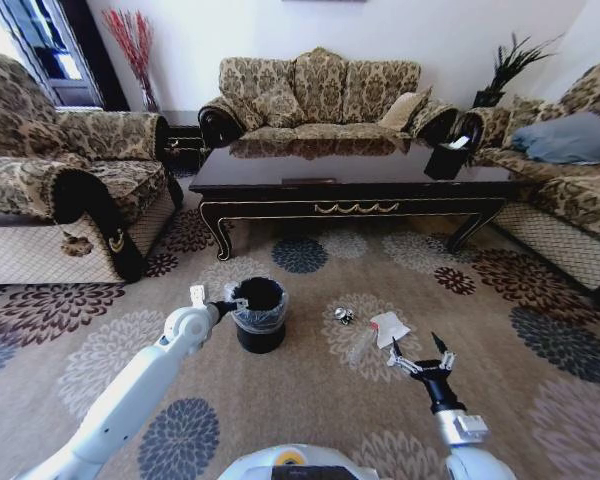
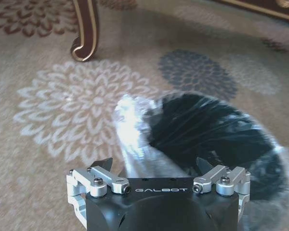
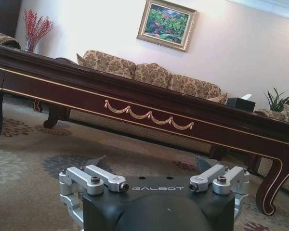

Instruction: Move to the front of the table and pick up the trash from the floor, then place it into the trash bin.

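Two pincers, both with jaws apart and empty: the left pincer [image 1: 238, 303] hangs at the rim of the trash bin [image 1: 259, 316], whose dark, plastic-lined inside [image 2: 216, 139] takes up the lower right of its wrist view with no contents discernible. The right pincer [image 1: 417, 352] hovers beside the trash [image 1: 388, 328] on the carpet [image 1: 540, 390], its wrist view facing the table [image 3: 149, 103] instead.

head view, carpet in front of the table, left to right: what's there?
left gripper → trash bin → foil ball → clear bottle → paper scrap → right gripper, open.
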{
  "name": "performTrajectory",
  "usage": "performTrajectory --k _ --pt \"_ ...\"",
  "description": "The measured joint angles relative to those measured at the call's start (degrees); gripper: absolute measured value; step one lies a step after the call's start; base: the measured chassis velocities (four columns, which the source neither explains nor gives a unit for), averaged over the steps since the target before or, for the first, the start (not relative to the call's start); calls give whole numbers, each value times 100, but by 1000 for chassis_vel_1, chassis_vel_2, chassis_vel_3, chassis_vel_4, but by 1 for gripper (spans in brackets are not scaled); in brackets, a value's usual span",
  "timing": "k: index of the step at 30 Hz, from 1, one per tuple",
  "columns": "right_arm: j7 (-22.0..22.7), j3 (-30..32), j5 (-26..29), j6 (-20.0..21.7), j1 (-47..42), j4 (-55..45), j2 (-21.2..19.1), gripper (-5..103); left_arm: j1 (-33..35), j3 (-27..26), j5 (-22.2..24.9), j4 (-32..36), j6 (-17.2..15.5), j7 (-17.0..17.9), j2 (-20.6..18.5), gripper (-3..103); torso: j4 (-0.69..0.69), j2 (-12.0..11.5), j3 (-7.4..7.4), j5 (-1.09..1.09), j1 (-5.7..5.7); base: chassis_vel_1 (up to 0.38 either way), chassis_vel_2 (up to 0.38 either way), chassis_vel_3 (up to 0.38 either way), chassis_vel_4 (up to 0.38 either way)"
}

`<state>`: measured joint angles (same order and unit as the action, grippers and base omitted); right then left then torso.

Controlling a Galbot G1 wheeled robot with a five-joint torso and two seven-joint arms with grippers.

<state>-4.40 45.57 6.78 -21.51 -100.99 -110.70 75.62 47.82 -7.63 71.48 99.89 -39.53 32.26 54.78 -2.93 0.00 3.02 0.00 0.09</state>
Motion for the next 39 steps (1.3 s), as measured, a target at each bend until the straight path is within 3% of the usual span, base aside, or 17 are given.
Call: performTrajectory --k 12,21,24,27,28,33,36,39 --pt "23 -20 -2 2 -8 22 19 100 -582 138 370 -720 -268 235 155 97 -1 0 0 0 0 0 0 0 0" --pt "44 26 21 0 -27 28 11 100 -917 273 594 -1081 -280 339 274 75 -2 0 0 0 0 0 0 0 0" --pt "82 30 39 2 -1 29 6 100 -939 333 687 -1160 -280 336 289 58 -1 0 0 0 0 0 0 0 0" --pt "100 41 53 7 14 33 -6 100 -920 358 689 -1192 -279 314 289 53 0 0 0 0 0 0 0 0 0" --pt "112 49 61 12 18 41 -12 100 -909 371 688 -1216 -279 307 289 45 0 0 0 0 0 0 0 0 0" --pt "197 72 64 27 35 66 -20 100 -905 411 679 -1281 -274 316 294 52 0 0 0 0 -1 0 0 0 0" --pt "217 86 64 33 35 74 -32 100 -914 424 667 -1296 -272 344 303 44 0 0 0 0 0 0 0 0 0" --pt "310 135 70 140 67 125 -98 100 -927 426 661 -1313 -270 339 315 28 -2 0 0 0 -1 0 0 0 0"
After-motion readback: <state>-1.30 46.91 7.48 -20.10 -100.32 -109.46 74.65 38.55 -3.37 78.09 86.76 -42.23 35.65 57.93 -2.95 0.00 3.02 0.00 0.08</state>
